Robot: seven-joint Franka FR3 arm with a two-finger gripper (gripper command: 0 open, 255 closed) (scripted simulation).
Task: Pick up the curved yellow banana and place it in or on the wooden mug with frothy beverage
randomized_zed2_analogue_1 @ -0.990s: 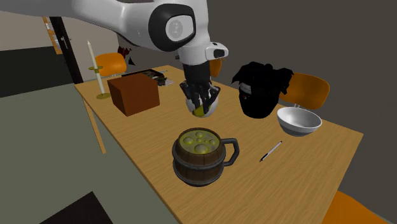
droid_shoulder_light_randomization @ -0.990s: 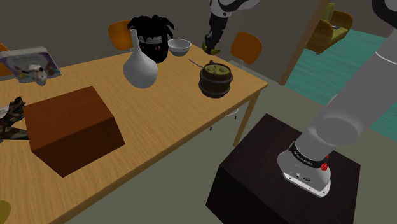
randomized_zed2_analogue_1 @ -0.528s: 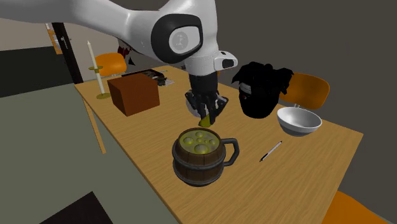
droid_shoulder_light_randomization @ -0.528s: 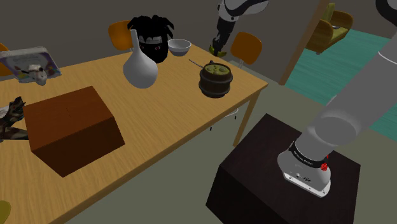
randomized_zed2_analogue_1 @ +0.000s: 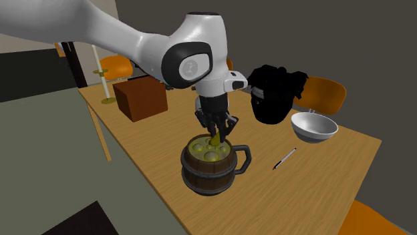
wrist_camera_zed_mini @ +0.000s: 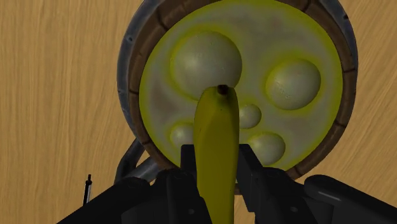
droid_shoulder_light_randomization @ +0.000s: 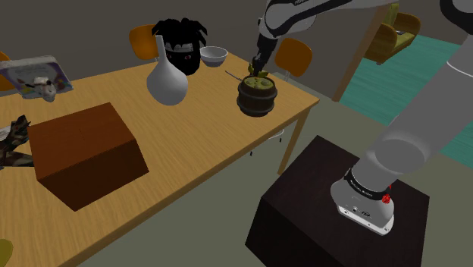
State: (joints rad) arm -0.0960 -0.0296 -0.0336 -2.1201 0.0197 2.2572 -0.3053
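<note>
wrist view | gripper (wrist_camera_zed_mini: 216, 164) clasps yellow banana (wrist_camera_zed_mini: 215, 124) | banana tip over frothy wooden mug (wrist_camera_zed_mini: 132, 60)

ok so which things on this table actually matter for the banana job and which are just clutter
In the job: banana, clasped in the gripper; wooden mug, directly beneath it.
Just lying about: brown box, white vase, black shaggy object, white bowl, pen.
</note>
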